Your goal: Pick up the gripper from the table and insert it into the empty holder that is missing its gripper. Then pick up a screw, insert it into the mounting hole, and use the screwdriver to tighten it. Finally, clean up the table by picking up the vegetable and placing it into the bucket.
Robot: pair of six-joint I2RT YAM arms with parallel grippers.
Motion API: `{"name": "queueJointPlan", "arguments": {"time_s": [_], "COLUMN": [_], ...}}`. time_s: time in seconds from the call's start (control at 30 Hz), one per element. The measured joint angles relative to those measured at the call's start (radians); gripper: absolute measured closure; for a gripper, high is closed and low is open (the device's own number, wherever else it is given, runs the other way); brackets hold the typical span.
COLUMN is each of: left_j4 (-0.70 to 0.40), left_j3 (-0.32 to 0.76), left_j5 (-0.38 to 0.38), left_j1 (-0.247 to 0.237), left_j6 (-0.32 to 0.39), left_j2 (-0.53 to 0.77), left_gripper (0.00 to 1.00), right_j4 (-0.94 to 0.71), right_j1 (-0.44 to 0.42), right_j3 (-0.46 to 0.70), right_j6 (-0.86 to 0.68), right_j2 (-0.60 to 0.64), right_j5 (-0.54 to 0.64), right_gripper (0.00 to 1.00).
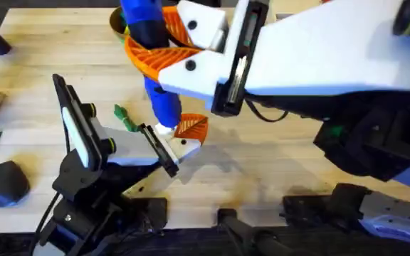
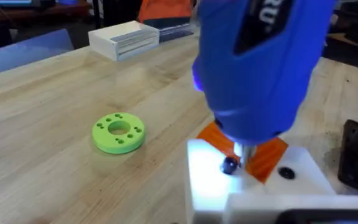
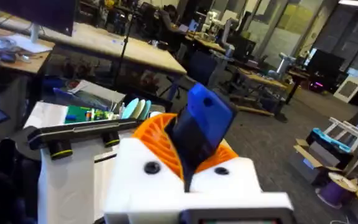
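The right gripper (image 1: 164, 51) is clamped on the screwdriver (image 1: 155, 67), its orange ribbed pads pressed against the blue body, which hangs upright below it. The bit comes down on the holder (image 2: 253, 186), a white block directly beneath, beside a dark screw head (image 2: 229, 165) and the gripper (image 2: 263, 158), the orange wedge seated in that block. The left gripper (image 1: 166, 153) lies low against the same white block; its fingers are closed. Just beyond it lies the vegetable (image 1: 125, 119). Farther off, behind the right gripper, a rounded rim that may be the bucket (image 1: 116, 21) is mostly hidden, contents unseen.
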Motion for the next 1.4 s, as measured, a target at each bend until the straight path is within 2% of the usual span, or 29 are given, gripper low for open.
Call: {"name": "queueJointPlan", "arguments": {"time_s": [0.37,0.53,1.4], "left_j4": [0.0,0.0,0.0], "left_j3": [0.0,0.0,0.0], "left_j5": [0.0,0.0,0.0], "left_j1": [0.0,0.0,0.0], "left_j6": [0.0,0.0,0.0], "left_j2": [0.0,0.0,0.0], "left_gripper": [0.997,0.997,0.997], "right_j4": [0.004,0.054,0.017], "right_j1": [0.0,0.0,-0.023], "right_j3": [0.0,0.0,0.0], "right_j6": [-0.015,-0.018,-0.022], "right_j2": [0.0,0.0,0.001], "right_j5": [0.0,0.0,0.0], "right_gripper": [0.996,0.996,0.996]}}
